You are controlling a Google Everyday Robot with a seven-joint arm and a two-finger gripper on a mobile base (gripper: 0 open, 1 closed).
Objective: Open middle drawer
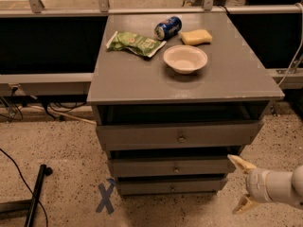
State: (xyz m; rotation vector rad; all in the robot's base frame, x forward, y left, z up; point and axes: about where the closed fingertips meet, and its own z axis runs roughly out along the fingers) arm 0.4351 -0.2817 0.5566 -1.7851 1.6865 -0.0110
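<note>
Middle drawer (pixel 142 167) lies left of my gripper (pixel 238 183), at about its height, with its small knob (pixel 176 169) at centre. My gripper's fingers are spread wide and hold nothing. The upper fingertip (pixel 235 160) is just beside the drawer's right end; I cannot tell whether it touches. Up and left on the cabinet top (pixel 118 82) sit a bowl (pixel 185 59), can (pixel 168 27), sponge (pixel 196 37) and green packet (pixel 135 43).
</note>
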